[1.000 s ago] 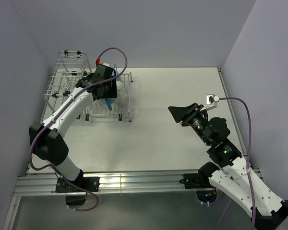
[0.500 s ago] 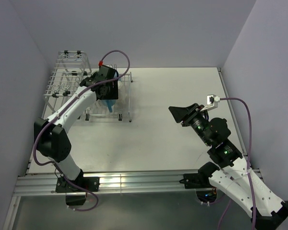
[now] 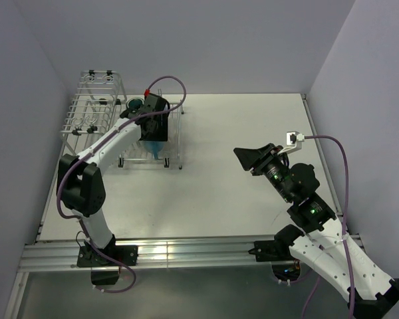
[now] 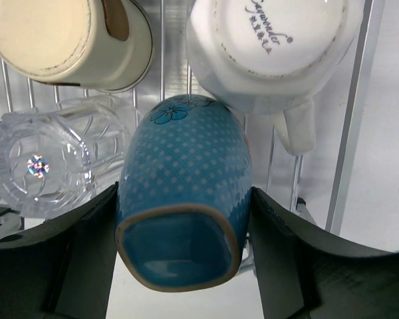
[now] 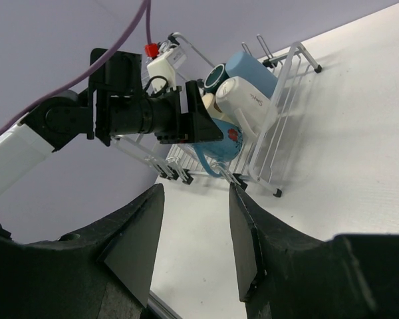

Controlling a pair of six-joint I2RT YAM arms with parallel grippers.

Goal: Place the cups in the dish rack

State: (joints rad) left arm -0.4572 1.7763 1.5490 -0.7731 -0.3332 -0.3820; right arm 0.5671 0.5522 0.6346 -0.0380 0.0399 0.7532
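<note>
White surface point(image 3: 239, 133), lilac-walled cell. Blue dotted ceramic mug point(image 4: 183, 153) sits clamped between the left tool's point(image 4: 184, 199) fingers, over the right end of the silver wire dish rack point(image 3: 86, 113) in the far left corner; contact with the wires not discernible. Beyond it: cream mug point(image 4: 66, 40), white mug point(image 4: 272, 46), clear faceted glass point(image 4: 40, 163), already racked. Within the last second this tool lowered into the rack, so release looks close. Right tool point(image 5: 196, 193) gapes empty, well apart toward the right edge.

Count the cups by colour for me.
Blue: 2, the dotted mug and the tumbler
Teal mug: 1
White mug: 1
Cream mug: 1
Clear glass: 1
Total: 6 cups in view
</note>
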